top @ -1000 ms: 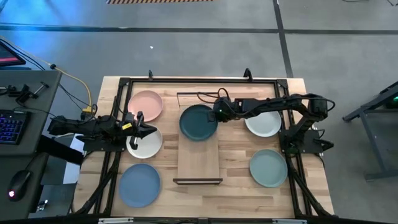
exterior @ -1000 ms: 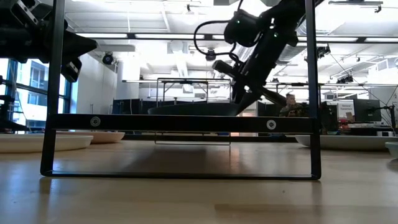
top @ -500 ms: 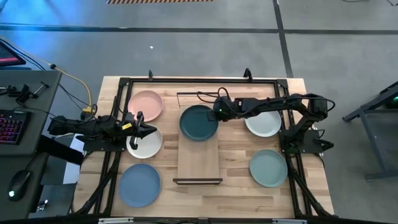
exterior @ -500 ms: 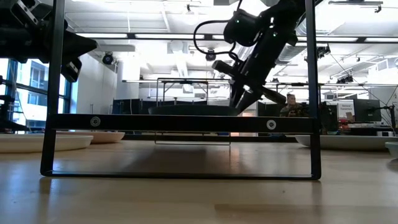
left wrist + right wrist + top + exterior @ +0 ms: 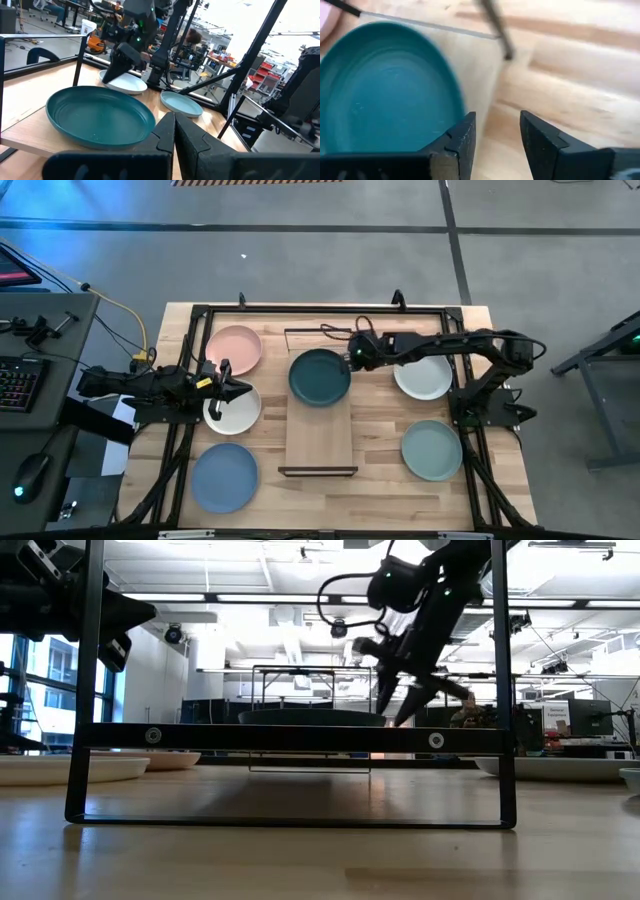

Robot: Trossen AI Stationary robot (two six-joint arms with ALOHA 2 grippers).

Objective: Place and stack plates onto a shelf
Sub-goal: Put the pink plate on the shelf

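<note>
- Near end of the shelf [image 5: 319,442] is bare pale wood; blue plate [image 5: 224,477] and sage plate [image 5: 431,450] wait on the table.
- Left gripper [image 5: 243,389], apparently closed, hovers over a whitish plate [image 5: 233,411].
- Far end: matte teal plate [image 5: 319,377] lies on the plank; my right gripper [image 5: 350,360] stands spread beside its rim, empty.
- Pink plate [image 5: 234,348] unstacked.

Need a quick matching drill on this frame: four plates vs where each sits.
Things:
1. dark teal plate
2. pink plate
3. blue plate
4. sage green plate

Places:
A. tabletop, near corner on the left arm's side
B. on the shelf, far end
C. tabletop, near part of the right arm's side
D. tabletop, far corner on the left arm's side

Pairs: 1-B, 2-D, 3-A, 4-C
</note>
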